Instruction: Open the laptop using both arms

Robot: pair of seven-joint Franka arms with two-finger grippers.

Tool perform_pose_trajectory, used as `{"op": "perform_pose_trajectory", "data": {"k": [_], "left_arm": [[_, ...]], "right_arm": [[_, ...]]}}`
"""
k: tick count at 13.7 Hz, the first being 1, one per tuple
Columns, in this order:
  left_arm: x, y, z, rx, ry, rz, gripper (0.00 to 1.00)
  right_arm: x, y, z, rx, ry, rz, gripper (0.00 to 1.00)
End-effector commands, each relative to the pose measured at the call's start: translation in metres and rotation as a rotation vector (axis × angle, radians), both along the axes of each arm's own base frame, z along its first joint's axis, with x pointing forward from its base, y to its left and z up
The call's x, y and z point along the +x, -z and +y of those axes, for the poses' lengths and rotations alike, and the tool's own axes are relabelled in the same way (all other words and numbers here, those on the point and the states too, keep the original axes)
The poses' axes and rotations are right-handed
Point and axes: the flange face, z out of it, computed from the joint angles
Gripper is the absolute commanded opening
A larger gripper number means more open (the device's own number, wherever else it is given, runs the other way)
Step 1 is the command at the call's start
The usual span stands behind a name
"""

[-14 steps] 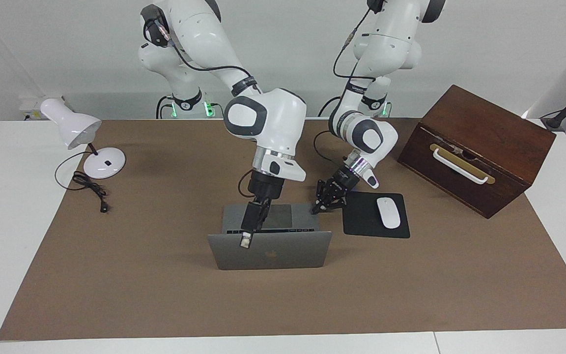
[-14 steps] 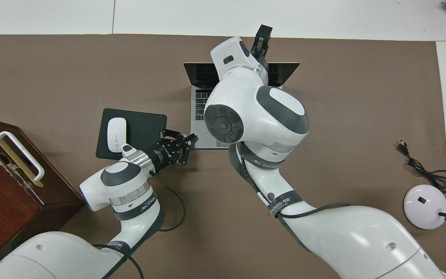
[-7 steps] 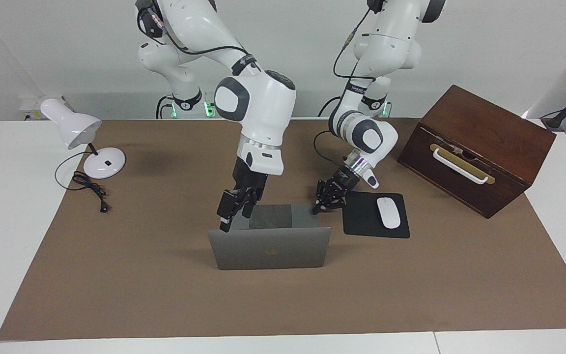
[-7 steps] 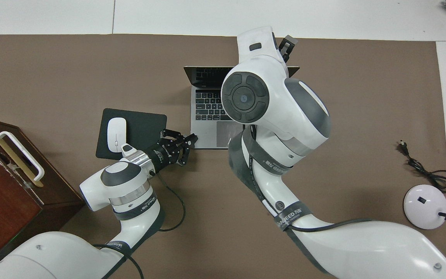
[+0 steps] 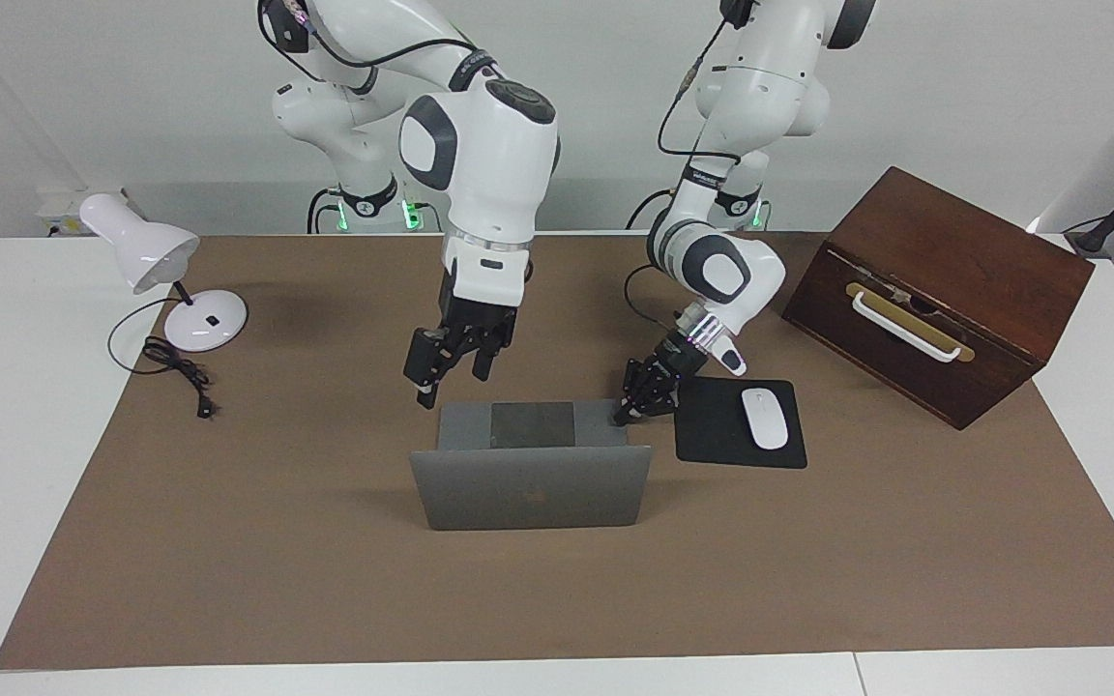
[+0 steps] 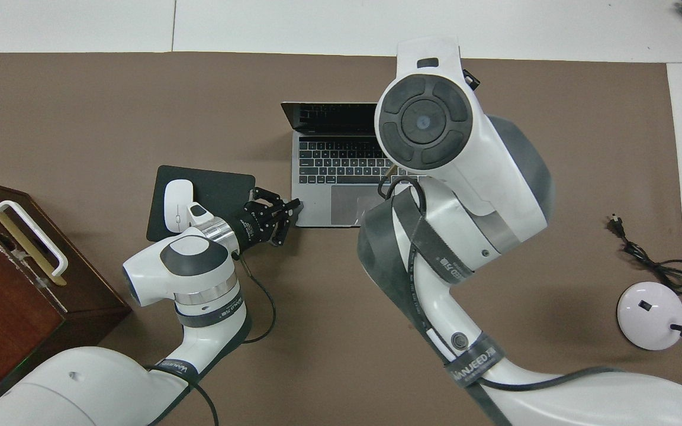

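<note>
The silver-grey laptop (image 5: 530, 488) stands open on the brown mat, its lid upright and its keyboard deck (image 6: 335, 163) facing the robots. My right gripper (image 5: 451, 385) hangs open and empty in the air over the laptop's corner toward the right arm's end of the table. In the overhead view it is almost wholly hidden under its own arm. My left gripper (image 5: 630, 411) is low, its shut tips on the deck's corner beside the mouse pad; it also shows in the overhead view (image 6: 290, 207).
A black mouse pad (image 5: 712, 435) with a white mouse (image 5: 765, 418) lies beside the laptop toward the left arm's end. A brown wooden box (image 5: 934, 290) with a white handle stands past it. A white desk lamp (image 5: 165, 256) and its cord (image 5: 180, 372) are at the right arm's end.
My right gripper has let go of the lid's top edge and risen back toward the robots. The lid stays upright. The left gripper has barely moved on the deck's corner.
</note>
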Motion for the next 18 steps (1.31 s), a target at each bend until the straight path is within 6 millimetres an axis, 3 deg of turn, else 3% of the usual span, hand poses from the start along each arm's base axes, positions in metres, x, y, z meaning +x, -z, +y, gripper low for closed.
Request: {"op": "perform_pose_trajectory", "data": {"k": [1,5,11,14,18], "left_arm": [[0.023,-0.002,-0.001,0.068,0.016,-0.027,0.0],[0.032,-0.023,-0.001,0.105,0.07,-0.079,0.0],[0.049,-0.055,0.003,0.253,0.233,-0.213,0.0],[0.061,-0.065,0.012,0.309,0.29,-0.262,0.0],[0.085,-0.074,0.044,0.44,0.397,-0.329,0.0]], "right_arm": [[-0.005,-0.03,-0.035,0.079,0.06,0.033,1.0],[-0.015,-0.064,-0.074,0.142,0.137,0.06,1.0],[-0.034,-0.09,-0.092,0.234,0.293,0.083,1.0],[-0.04,-0.101,-0.103,0.285,0.362,0.093,1.0],[-0.044,-0.114,-0.124,0.34,0.453,0.092,1.0]]}}
